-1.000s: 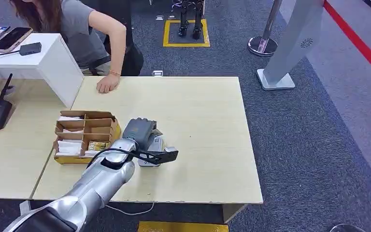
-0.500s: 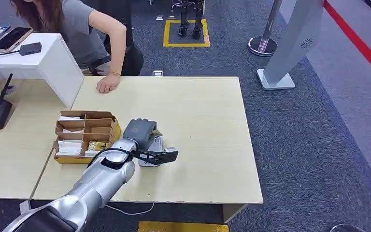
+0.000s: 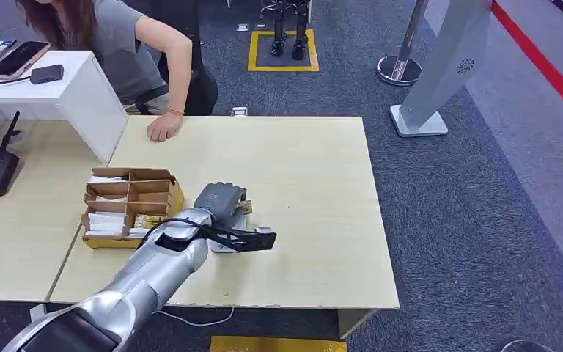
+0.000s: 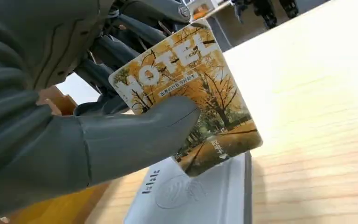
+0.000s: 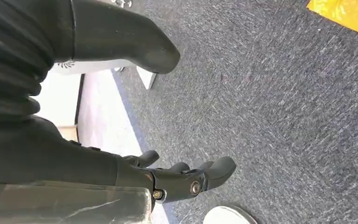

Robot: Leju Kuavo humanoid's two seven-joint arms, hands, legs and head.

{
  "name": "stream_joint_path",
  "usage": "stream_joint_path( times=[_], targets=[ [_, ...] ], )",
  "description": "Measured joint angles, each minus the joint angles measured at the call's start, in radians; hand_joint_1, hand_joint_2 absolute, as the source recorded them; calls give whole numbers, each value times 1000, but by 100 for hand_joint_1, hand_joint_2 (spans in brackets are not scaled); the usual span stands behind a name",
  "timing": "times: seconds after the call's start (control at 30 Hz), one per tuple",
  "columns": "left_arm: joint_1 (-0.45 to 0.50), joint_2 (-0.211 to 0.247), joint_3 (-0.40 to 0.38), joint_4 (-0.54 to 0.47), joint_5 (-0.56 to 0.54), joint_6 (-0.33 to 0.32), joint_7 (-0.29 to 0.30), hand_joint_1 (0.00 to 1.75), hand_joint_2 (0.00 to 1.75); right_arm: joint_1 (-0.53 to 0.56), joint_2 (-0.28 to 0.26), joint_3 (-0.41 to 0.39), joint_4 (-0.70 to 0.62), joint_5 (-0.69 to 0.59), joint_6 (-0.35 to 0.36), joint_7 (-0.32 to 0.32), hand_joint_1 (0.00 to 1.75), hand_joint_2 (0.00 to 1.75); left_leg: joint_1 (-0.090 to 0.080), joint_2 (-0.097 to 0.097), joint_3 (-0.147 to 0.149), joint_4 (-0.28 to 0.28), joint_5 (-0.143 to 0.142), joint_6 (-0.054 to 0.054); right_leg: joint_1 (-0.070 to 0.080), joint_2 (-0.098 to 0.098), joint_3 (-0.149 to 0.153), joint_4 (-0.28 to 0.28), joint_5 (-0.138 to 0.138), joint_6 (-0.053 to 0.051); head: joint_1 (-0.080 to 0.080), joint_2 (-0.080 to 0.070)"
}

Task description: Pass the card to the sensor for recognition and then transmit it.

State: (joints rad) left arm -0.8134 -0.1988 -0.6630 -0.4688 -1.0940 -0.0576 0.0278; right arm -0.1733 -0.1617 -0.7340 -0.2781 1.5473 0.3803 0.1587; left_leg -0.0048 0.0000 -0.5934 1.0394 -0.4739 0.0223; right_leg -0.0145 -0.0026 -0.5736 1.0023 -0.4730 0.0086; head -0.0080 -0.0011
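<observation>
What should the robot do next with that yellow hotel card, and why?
Probably lower the card a little until it lies flat on the white sensor. The left hand pinches the card tilted, its lower edge just above the sensor's printed wave mark, so it may not have been read yet.

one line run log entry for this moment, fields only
stage: card at sensor | left hand: holds hotel card over white sensor, contact unclear | right hand: holds nothing, above carpet | handover: not yet
</observation>
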Motion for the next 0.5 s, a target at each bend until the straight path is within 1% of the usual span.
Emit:
stream_joint_path(
  times=[0.2, 0.27, 0.3, 0.37, 0.4, 0.47, 0.5],
  targets=[
    [-12, -2, 0, 10, 21, -27, -10, 175, 175, -2, 0, 1, 0, 0, 0, 2, 0, 175, 0, 0, 1, 0, 0, 0, 0, 0, 0, 0, 0, 0, 0, 0],
    [-12, -3, 0, 11, 23, -19, -10, 175, 175, -2, 0, 1, 0, -1, 0, 2, 0, 175, 0, 0, 1, 0, 0, 0, 0, 0, 1, 0, 0, 0, 0, 0],
    [-12, -4, 0, 11, 22, 4, -8, 175, 175, -2, 0, 1, 0, -2, 0, 2, 0, 175, 0, 0, 1, 0, 0, 0, 0, 0, 1, 0, 0, 0, 0, 0],
    [-6, -5, -4, 12, 8, 83, 12, 175, 175, -1, 0, 1, 0, -3, 0, 2, 0, 175, 0, 0, 0, 0, 0, 0, 0, 0, 0, 0, 0, 0, 0, 0],
    [-3, -5, -8, 12, -14, 155, 34, 175, 175, 0, 0, 1, 0, -6, 0, 1, 0, 175, 0, 0, 0, 0, 0, 0, 0, 0, 0, 0, 0, 0, 0, 0],
    [-2, -2, -23, 5, -88, 328, 106, 175, 175, 0, 0, 1, 0, -8, 0, -5, 0, 175, 0, 0, 0, 0, 0, 0, 0, 0, 0, 0, 0, 0, 0, 0],
    [-2, 4, -30, -3, -128, 395, 139, 175, 175, 0, 0, 0, 0, -8, 0, -8, 0, 175, 0, 0, 0, 0, 0, 0, 0, 0, 0, 0, 0, 0, 0, 0]
  ],
)
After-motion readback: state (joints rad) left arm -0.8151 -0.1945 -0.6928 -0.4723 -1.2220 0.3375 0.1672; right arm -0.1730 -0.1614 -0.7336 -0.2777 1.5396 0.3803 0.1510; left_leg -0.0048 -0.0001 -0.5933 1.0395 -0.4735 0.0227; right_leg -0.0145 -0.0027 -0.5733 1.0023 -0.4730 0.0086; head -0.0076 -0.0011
